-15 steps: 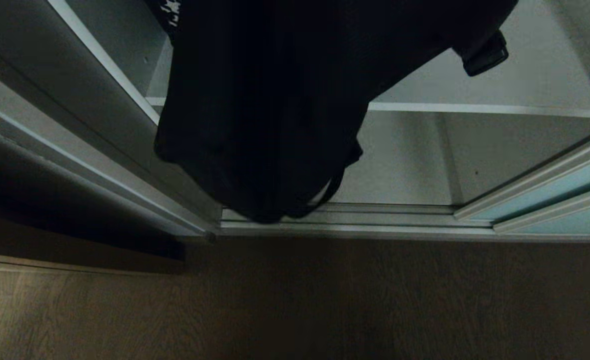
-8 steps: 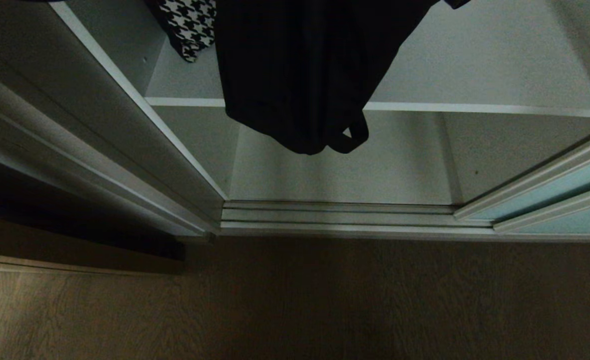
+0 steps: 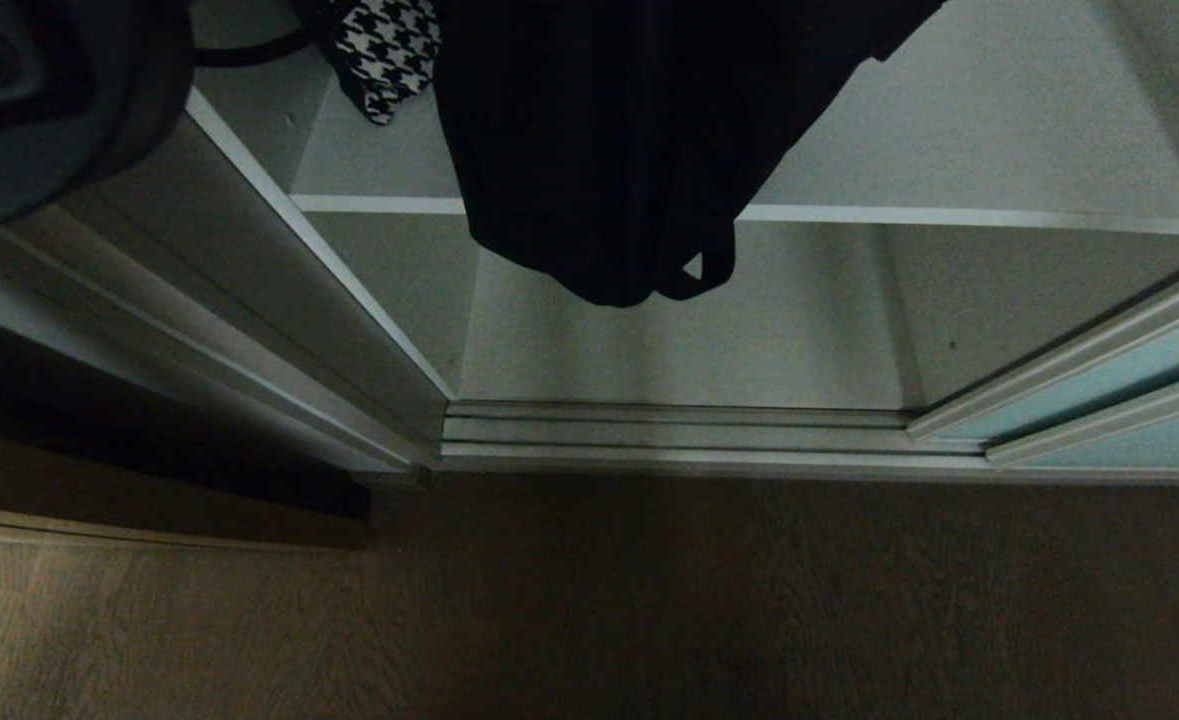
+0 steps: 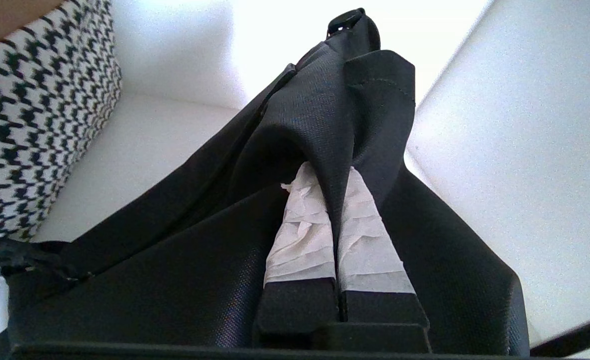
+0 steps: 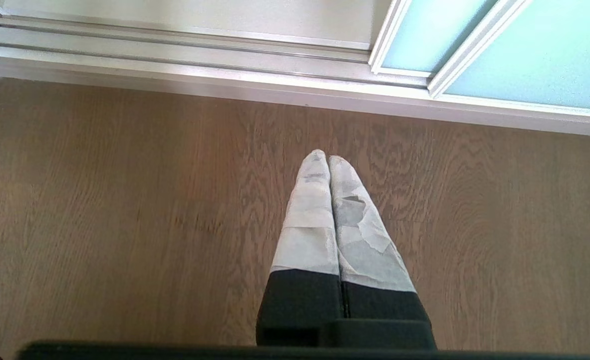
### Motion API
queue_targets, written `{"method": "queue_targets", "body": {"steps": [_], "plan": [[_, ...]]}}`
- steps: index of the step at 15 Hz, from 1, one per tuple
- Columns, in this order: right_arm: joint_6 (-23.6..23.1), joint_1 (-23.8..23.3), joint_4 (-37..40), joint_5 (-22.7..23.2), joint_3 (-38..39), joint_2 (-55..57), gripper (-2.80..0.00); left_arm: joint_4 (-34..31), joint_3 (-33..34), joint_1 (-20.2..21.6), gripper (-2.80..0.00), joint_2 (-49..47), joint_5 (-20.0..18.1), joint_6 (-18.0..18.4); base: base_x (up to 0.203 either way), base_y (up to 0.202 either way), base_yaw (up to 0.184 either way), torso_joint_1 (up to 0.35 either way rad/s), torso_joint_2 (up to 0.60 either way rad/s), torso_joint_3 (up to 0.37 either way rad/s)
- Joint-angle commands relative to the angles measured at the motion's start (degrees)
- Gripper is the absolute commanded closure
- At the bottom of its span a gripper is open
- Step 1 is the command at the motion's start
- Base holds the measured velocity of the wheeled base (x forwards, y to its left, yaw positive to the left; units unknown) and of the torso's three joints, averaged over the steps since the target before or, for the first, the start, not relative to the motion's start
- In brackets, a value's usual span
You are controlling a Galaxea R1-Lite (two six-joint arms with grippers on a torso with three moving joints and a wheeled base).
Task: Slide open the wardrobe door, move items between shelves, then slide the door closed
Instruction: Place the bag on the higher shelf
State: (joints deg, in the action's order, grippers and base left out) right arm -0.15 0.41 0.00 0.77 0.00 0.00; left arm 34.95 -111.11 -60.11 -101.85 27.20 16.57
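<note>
The black garment (image 4: 284,150) hangs in front of the shelf (image 3: 949,215), a fold pinched between the left gripper (image 4: 336,185) fingers. The right gripper (image 5: 329,160) hangs clenched and empty over the floor (image 5: 124,200).

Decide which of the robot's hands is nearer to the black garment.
Left. The left hand is shut on a fold of the black garment; the right hand hangs shut over the floor.

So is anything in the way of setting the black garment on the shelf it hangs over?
The left hand is shut on the black garment. A houndstooth item already lies on the shelf to one side; the rest looks bare. The door is slid aside.
</note>
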Motion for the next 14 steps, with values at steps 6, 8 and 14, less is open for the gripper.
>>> {"method": "queue_targets", "body": {"steps": [6,8,14], "plan": [[0.0,0.0,0.0,0.0,0.0,-0.2,0.00,5.5,0.0,-0.6,0.00,1.9,-1.0,7.6,0.000,0.000,0.000,0.000,0.00,0.000],[0.0,0.0,0.0,0.0,0.0,-0.2,0.00,6.8,0.0,-0.7,0.00,2.9,-2.3,9.8,0.000,0.000,0.000,0.000,0.00,0.000],[0.0,0.0,0.0,0.0,0.0,-0.2,0.00,8.9,0.0,-0.7,0.00,3.3,-2.4,9.8,0.000,0.000,0.000,0.000,0.00,0.000]]}}
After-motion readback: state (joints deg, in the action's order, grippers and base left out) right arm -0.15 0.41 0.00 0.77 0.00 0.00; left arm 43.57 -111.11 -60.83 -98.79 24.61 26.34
